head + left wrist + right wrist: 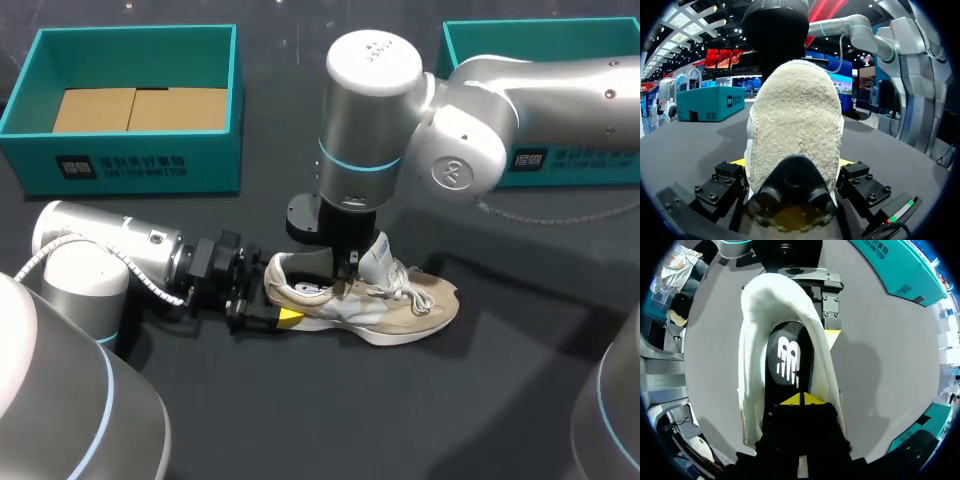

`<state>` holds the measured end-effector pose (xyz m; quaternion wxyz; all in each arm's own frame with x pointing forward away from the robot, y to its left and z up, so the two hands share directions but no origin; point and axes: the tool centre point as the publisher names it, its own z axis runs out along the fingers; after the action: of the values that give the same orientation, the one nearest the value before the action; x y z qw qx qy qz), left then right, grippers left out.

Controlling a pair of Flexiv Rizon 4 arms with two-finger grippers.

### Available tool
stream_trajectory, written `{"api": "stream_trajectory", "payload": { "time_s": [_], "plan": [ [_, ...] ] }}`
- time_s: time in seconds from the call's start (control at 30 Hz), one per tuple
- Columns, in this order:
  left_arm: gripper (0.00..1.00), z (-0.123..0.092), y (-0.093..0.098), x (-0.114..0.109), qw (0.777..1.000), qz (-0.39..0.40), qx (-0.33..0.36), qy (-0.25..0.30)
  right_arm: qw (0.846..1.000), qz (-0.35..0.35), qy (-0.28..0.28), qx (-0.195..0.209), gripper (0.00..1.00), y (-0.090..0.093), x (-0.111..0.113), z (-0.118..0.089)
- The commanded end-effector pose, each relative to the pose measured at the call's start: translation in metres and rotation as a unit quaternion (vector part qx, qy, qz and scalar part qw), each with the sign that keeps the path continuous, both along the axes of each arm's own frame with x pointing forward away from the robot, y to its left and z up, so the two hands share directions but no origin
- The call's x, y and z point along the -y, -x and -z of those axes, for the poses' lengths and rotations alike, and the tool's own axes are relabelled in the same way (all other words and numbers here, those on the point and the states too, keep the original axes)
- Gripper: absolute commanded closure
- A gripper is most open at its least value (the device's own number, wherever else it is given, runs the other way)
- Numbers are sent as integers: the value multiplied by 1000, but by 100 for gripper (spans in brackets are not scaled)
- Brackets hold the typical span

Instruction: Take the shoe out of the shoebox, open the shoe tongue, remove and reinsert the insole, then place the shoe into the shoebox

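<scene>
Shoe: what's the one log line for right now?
shoe: on table | left tool: shut on shoe's heel | right tool: inside shoe, above insole

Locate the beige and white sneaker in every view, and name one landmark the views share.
Head view: beige and white sneaker on its sole mid-table, heel toward the left gripper.
Left wrist view: its fuzzy heel fills the middle, between that gripper's fingers.
Right wrist view: seen from above, collar around the black insole, under the right gripper.
Shared landmark: the left gripper's yellow fingertip beside the heel.
</scene>
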<state>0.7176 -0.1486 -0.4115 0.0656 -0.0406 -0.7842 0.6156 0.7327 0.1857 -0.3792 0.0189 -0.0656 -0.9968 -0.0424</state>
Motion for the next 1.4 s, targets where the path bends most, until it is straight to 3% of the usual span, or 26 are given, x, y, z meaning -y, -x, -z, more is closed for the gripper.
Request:
{"api": "stream_trajectory", "payload": {
  "time_s": [0.03,0.33,0.83,1.03,1.27,1.4],
  "plan": [
    [100,2,-1,0,1000,0,0,0,1000,7,0,6,100,4,8,-4],
    [100,2,-1,0,1000,0,0,0,1000,26,4,-3,66,7,16,2],
    [100,2,-1,0,1000,0,0,0,998,34,2,-43,63,3,15,30],
    [100,2,-1,0,1000,0,0,0,998,26,4,-62,66,10,10,38],
    [100,2,-1,0,1000,0,0,0,997,22,7,-70,100,22,10,37],
    [100,2,-1,0,1000,0,0,0,997,21,7,-69,100,29,10,34]
  ]
}}
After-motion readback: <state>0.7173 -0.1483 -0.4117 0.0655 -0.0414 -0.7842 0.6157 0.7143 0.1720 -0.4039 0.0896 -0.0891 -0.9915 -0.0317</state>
